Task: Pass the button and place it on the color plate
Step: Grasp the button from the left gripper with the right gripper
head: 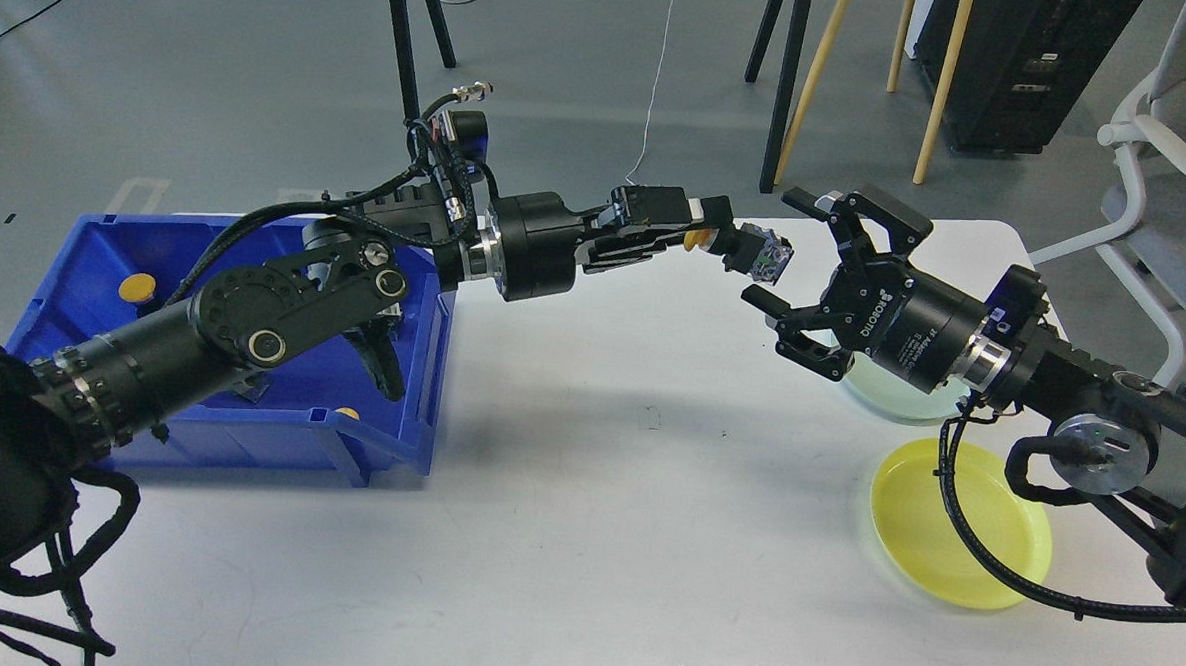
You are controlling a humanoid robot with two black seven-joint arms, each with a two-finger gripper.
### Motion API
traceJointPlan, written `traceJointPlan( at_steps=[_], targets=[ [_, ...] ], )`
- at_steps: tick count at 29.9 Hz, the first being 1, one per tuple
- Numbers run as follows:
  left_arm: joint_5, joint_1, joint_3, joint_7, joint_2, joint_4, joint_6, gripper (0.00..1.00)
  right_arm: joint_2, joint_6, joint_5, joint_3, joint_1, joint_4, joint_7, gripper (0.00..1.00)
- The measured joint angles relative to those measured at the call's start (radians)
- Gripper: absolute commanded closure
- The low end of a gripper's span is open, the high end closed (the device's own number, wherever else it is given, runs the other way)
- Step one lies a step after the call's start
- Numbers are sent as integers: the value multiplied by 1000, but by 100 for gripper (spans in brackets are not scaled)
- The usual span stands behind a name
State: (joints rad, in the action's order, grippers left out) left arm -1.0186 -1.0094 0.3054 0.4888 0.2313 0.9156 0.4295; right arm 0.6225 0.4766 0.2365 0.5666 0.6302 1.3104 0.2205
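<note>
My left gripper point(705, 234) is shut on a yellow-capped button point(747, 250), held sideways in the air above the middle of the table. Its dark body sticks out to the right. My right gripper point(794, 272) is open, its fingers point(817, 202) spread just right of the button's body and apart from it. The yellow plate point(983, 560) lies at the front right, partly behind my right arm. The pale green plate point(900, 398) lies behind it, mostly hidden by the arm.
A blue bin point(388, 444) stands on the left of the white table point(584, 533), partly hidden by my left arm. A yellow button point(139, 287) shows in it. Stand legs and an office chair point(1176, 168) are beyond the table.
</note>
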Motion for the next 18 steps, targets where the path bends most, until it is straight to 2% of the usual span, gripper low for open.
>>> traceJointPlan(
  at_steps=[5,10,12,16,18],
  targets=[
    [2,0,0,0,0,-2,0,94,-1,0,-2,-1,-2,7,1,23],
    [3,0,0,0,0,-7,1,94,-1,-1,-2,0,-8,15,2,37],
    [3,0,0,0,0,-7,2,94,-1,-1,-2,3,-12,20,2,48],
    [3,1,1,0,0,-8,3,93,5,1,-2,6,-15,26,3,81],
    [4,1,1,0,0,-8,3,93,6,1,-1,9,-15,29,3,88]
  ],
)
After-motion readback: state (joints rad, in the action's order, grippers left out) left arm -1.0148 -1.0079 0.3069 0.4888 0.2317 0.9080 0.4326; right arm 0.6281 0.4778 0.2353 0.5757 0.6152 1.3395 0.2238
